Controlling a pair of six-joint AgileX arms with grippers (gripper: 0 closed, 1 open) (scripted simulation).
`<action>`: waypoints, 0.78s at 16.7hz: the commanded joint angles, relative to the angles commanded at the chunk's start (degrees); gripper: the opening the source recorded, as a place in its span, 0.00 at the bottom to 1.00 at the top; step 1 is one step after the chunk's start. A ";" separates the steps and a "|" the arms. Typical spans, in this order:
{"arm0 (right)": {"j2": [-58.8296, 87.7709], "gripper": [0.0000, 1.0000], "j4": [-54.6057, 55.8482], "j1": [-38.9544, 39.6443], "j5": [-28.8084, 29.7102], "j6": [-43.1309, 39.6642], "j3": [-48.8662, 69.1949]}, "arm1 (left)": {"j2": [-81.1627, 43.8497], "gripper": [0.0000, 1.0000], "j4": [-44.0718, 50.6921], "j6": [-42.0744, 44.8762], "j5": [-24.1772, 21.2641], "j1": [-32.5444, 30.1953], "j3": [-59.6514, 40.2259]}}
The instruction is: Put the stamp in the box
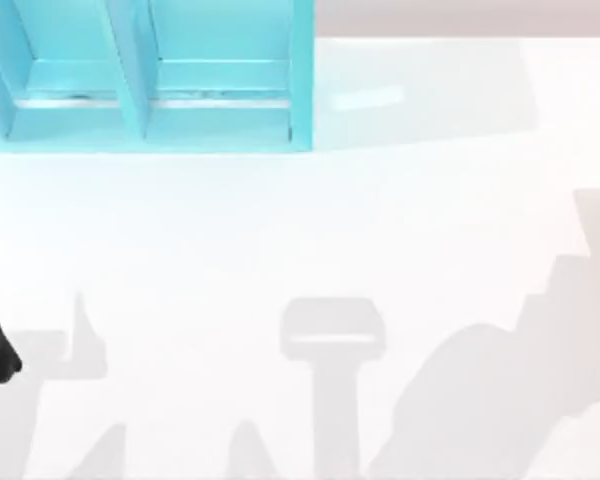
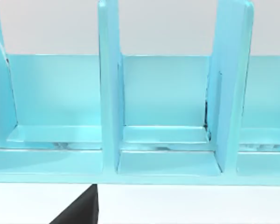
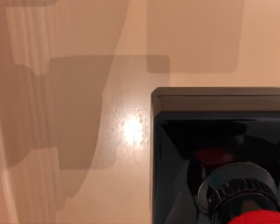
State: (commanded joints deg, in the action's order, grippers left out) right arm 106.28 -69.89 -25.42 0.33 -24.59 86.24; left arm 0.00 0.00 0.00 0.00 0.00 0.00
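Stamp (image 3: 224, 154) w/ red knob at lower right of the right wrist view, not yet in the blue box (image 1: 220, 110) at tabletop's far-left edge; claw state: can't tell.

At the upper left of my top view stands a light blue shelf rack (image 1: 220, 80) with upright dividers (image 1: 130, 70) that split it into open compartments, its front edge resting on the white table (image 1: 310, 220). Soft grey shadows (image 1: 332, 340) lie across the lower half of that tabletop. From my left wrist I see the same rack close up, three compartments side by side between two tall dividers (image 2: 109, 88).
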 joint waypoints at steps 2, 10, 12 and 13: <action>0.00 0.45 0.00 0.00 0.00 0.00 0.00 | 0.00 1.00 0.00 0.00 0.00 0.00 0.00; 0.00 1.00 0.00 0.00 0.00 0.00 0.00 | 0.00 1.00 0.00 0.00 0.00 0.00 0.00; 0.00 1.00 0.00 0.00 0.00 0.00 0.00 | 0.00 1.00 0.00 0.00 0.00 0.00 0.00; 0.00 1.00 0.00 0.00 0.00 0.00 0.00 | 0.00 1.00 0.00 0.00 0.00 0.00 0.00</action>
State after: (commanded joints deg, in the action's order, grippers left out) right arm 106.28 -69.89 -25.42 0.33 -24.59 86.24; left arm 0.00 0.00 0.00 0.00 0.00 0.00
